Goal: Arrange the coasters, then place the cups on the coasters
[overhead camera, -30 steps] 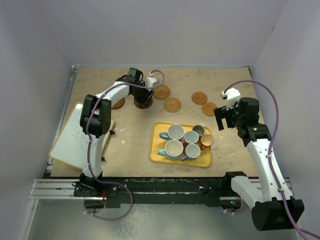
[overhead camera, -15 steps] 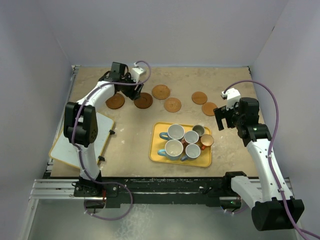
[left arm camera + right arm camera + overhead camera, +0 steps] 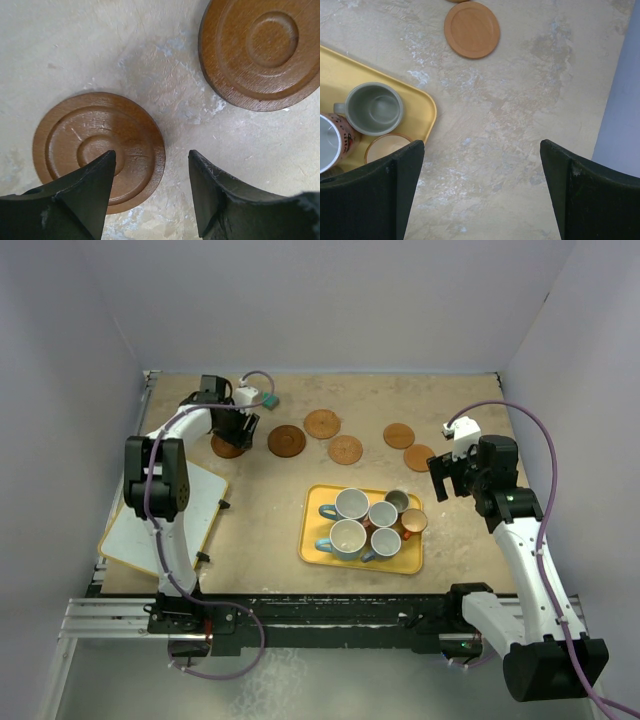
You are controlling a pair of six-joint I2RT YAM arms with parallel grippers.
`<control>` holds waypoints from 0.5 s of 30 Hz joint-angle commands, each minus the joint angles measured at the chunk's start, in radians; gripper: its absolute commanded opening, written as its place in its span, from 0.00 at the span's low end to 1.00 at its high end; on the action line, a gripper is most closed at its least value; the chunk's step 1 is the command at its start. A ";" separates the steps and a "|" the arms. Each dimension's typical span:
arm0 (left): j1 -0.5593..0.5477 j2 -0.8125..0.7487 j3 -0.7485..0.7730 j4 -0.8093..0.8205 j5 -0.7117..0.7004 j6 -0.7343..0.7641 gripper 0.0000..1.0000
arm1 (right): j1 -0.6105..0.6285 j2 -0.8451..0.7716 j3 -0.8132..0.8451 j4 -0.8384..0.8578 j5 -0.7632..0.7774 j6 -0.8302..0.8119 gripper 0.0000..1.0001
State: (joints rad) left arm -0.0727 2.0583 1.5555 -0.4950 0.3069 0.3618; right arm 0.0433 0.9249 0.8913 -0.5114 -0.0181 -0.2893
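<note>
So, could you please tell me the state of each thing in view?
coasters: six, flat on the table, all bare
cups: six, upright on the yellow tray, none on a coaster
yellow tray: flat on the table, holding all cups
left gripper: open, empty, over the leftmost coaster
right gripper: open, empty, raised beside the tray

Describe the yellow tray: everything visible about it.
The yellow tray is a shallow rectangle with rounded corners and a low raised rim, plastic-looking. It lies flat on the table, slightly skewed, near the front middle. Six cups crowd inside it. Nothing else touches it.
</note>
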 commanded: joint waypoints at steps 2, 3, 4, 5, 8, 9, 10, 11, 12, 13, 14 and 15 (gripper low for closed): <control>0.009 0.018 -0.003 -0.012 0.010 0.012 0.58 | -0.005 -0.004 0.002 0.011 -0.007 -0.012 1.00; 0.010 0.022 -0.004 -0.014 0.011 0.014 0.58 | -0.005 -0.004 0.001 0.011 -0.006 -0.013 1.00; 0.010 0.025 -0.004 -0.016 0.011 0.015 0.58 | -0.005 -0.005 0.001 0.011 -0.006 -0.014 1.00; 0.011 0.029 -0.006 -0.016 0.009 0.015 0.58 | -0.005 -0.005 0.002 0.011 -0.006 -0.014 1.00; 0.011 0.042 -0.006 -0.014 0.008 0.020 0.58 | -0.005 -0.007 0.001 0.011 -0.007 -0.013 1.00; 0.011 0.045 -0.005 -0.014 0.006 0.021 0.58 | -0.005 -0.008 0.002 0.011 -0.008 -0.014 1.00; 0.011 0.051 -0.003 -0.014 0.005 0.023 0.58 | -0.005 -0.008 0.000 0.009 -0.008 -0.013 1.00; 0.011 0.054 -0.003 -0.014 0.005 0.023 0.59 | -0.005 -0.009 0.000 0.010 -0.008 -0.013 1.00; 0.011 0.058 -0.003 -0.011 0.001 0.025 0.58 | -0.005 -0.009 0.001 0.010 -0.008 -0.014 1.00; 0.012 0.062 -0.002 -0.009 -0.002 0.025 0.58 | -0.005 -0.008 0.000 0.010 -0.008 -0.014 1.00; 0.013 0.066 -0.001 -0.006 -0.003 0.025 0.59 | -0.005 -0.010 0.000 0.010 -0.009 -0.014 1.00; 0.013 0.069 0.000 -0.006 -0.004 0.025 0.58 | -0.005 -0.011 0.000 0.010 -0.009 -0.014 1.00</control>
State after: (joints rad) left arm -0.0685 2.1090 1.5555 -0.5079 0.3054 0.3706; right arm 0.0433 0.9249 0.8913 -0.5117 -0.0181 -0.2962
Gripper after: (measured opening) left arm 0.582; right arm 0.998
